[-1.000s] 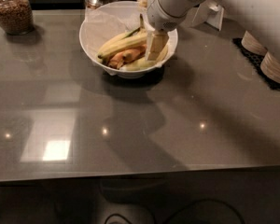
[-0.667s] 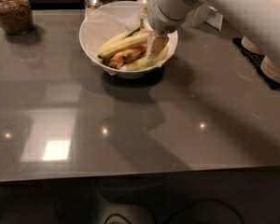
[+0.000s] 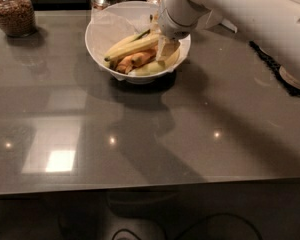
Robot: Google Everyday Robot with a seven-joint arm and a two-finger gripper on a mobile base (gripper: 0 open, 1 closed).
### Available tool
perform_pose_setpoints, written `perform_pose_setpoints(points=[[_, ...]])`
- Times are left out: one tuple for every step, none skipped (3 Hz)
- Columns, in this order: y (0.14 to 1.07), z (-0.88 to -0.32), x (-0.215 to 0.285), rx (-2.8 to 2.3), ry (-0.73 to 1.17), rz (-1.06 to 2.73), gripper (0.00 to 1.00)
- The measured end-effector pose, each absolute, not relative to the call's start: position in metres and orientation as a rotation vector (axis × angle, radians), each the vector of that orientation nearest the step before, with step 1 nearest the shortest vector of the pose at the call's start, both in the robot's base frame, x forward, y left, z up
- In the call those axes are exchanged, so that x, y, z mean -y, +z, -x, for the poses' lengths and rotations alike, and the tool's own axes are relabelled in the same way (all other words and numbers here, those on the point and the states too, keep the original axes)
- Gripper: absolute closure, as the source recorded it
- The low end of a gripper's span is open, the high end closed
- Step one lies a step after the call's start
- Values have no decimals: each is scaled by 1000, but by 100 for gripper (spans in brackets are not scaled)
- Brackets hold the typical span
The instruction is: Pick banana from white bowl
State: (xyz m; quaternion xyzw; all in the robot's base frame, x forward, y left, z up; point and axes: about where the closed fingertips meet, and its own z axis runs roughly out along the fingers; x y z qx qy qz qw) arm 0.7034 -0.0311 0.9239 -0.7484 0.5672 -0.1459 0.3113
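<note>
Banana (image 3: pixel 131 47) in white bowl (image 3: pixel 136 77), just left of hand (image 3: pixel 166 50)

Glossy grey countertop (image 3: pixel 140 149), perhaps stone.

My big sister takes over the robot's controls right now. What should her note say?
Gripper: down inside the white bowl, at its right side, over the right end of the banana. It has no hold yet.
Banana: lying in the bowl on top of the pile, beside something orange-brown.
Done: the reach into the bowl.
Left: grip the banana and lift it clear of the bowl.
</note>
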Motion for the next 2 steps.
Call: perform_pose_setpoints(points=[[926, -707, 30, -1502, -409, 1968, 59], [932, -705, 29, -1511, -436, 1965, 82]])
